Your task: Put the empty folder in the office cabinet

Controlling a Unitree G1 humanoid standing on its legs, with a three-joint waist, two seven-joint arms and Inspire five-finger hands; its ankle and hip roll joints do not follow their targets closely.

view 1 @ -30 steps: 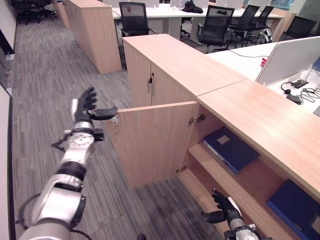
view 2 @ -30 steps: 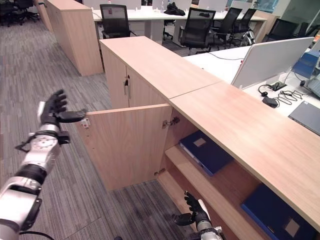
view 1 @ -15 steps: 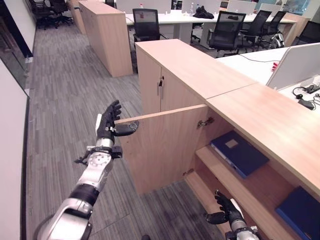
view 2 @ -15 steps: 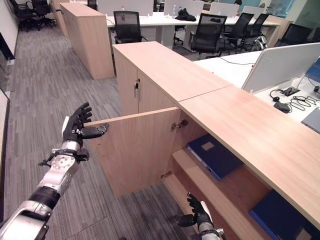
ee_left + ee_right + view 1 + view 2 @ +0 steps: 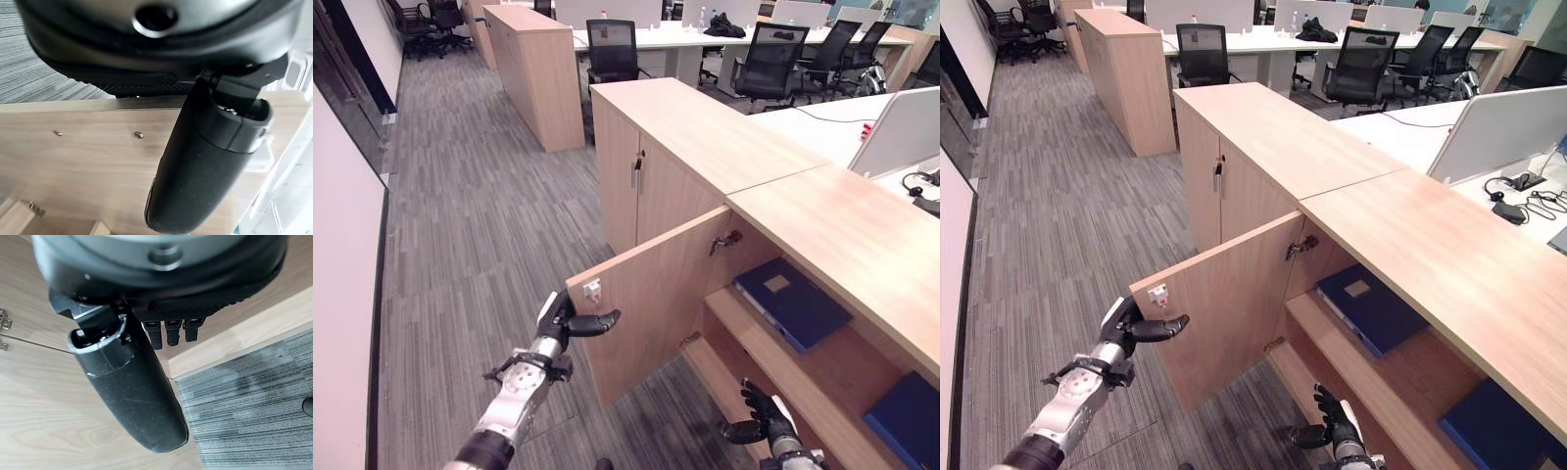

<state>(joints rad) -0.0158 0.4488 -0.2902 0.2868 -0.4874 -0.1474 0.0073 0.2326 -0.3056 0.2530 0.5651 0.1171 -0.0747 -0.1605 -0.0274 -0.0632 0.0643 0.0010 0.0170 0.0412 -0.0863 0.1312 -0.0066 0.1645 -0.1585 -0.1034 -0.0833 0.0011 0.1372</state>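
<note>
Left hand (image 5: 560,321): fingers straight, thumb on the cabinet door's (image 5: 656,299) free edge.
Right hand (image 5: 764,424): relaxed and spread, holding nothing, at 5 o'clock.
Folder (image 5: 791,301): lying flat on the cabinet shelf (image 5: 759,343), 3 o'clock of the door.

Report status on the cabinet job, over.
Left hand open, thumb across the open cabinet door's free edge. Right hand open, low by the lower shelf. Blue folder flat on the cabinet shelf. Nothing in the doorway.
</note>
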